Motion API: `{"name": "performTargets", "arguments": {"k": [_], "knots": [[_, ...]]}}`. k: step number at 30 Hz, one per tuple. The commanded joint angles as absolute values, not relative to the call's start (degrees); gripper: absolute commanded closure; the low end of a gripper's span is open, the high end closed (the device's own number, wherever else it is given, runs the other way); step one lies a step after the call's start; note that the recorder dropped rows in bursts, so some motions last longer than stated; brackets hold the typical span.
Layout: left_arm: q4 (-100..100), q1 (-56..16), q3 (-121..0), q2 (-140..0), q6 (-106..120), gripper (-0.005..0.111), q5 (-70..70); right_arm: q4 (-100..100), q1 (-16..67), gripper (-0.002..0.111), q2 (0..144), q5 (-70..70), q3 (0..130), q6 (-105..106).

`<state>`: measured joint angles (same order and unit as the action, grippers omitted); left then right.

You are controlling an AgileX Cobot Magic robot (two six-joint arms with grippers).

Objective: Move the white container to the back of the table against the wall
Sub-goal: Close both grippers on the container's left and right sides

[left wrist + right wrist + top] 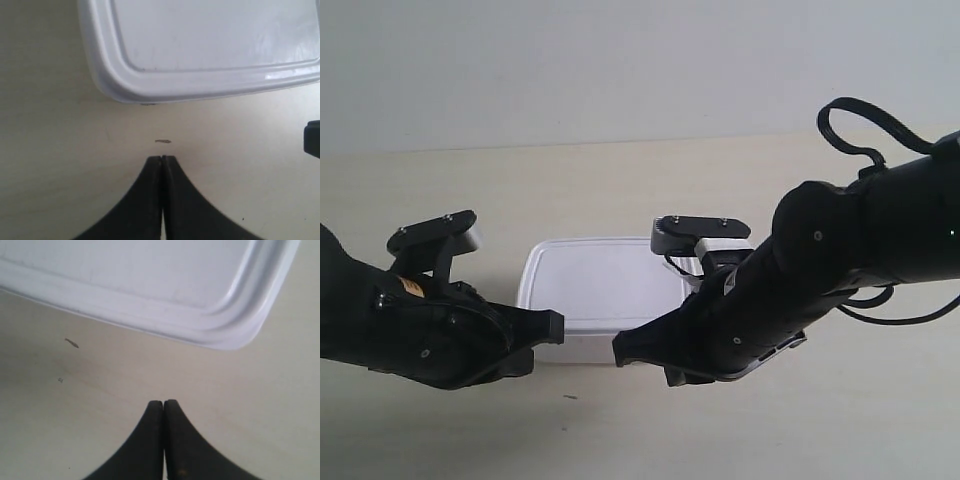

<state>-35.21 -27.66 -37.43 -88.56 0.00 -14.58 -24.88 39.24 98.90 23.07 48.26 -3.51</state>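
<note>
The white container (600,290) lies lidded on the table (840,430), around mid-depth and well short of the wall (620,60). Both arms reach in along its near side. In the exterior view, the left-hand arm's gripper (556,325) ends by the near left corner. The right-hand arm's gripper (620,349) ends by the near right part. In the left wrist view my left gripper (161,158) is shut and empty, a short gap from the container (210,45). My right gripper (164,402) is shut too, holding nothing, just short of a rounded corner of the container (150,285).
A small dark speck (163,141) marks the table (50,150) just ahead of the left gripper, and shows again as a speck (72,343) in the right wrist view. A black cable loop (850,125) rises off the exterior view's right arm. Bare tabletop runs behind the container to the wall.
</note>
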Motion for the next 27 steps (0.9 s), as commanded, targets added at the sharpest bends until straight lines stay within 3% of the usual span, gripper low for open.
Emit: {"name": "performTargets", "arguments": {"k": [1, 27], "knots": [[-35.63, -28.06, -38.00, -88.99, -0.33, 0.107, -13.23, -24.57, 39.34, 0.108, 98.81, 21.79, 48.64, -2.68], [-33.31, -27.95, -39.46, -94.63, 0.00, 0.107, -7.92, -22.52, 39.23, 0.108, 99.22, 16.80, 48.64, -2.89]]}}
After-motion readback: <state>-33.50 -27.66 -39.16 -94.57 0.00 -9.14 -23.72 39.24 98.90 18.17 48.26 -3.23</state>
